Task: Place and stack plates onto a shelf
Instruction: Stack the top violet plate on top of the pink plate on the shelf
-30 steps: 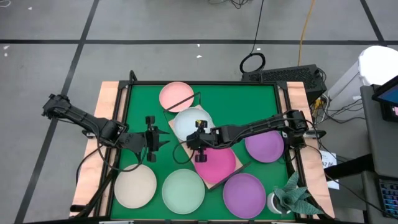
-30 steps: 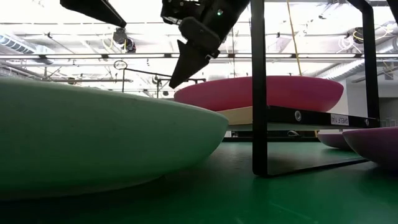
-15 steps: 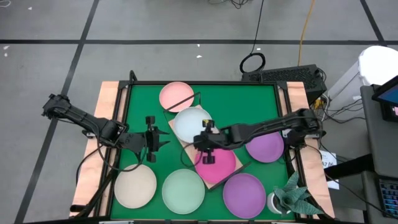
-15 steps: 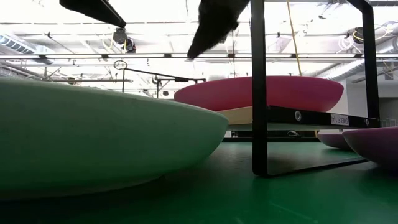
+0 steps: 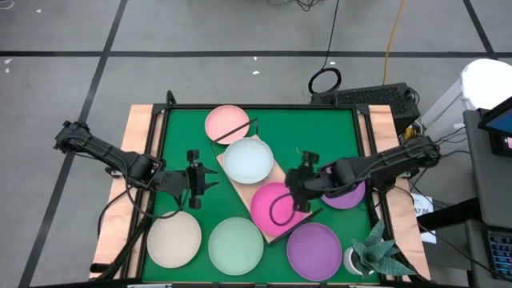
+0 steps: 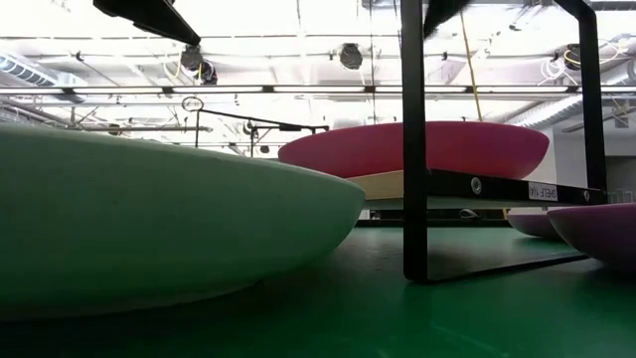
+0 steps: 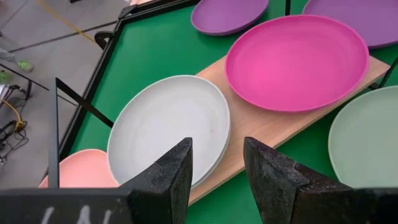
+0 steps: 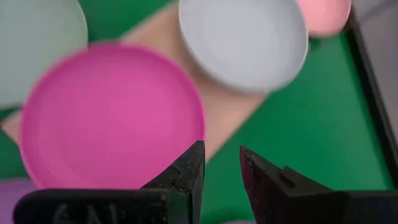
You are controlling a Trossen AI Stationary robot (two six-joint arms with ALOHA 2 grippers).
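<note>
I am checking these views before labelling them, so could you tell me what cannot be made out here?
- Low view: the mint green plate fills the foreground and hides most of the table behind it; both grippers are mostly out of frame.
- Right wrist view: motion blur smears the magenta plate.
- Left wrist view: the salmon pink plate is cut off by the gripper's fingers.

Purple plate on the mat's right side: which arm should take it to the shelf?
Right, probably. The right end effector hangs empty between the shelf and that purple plate, its arm passing over the plate. The left end effector waits across the shelf, over bare mat.
</note>
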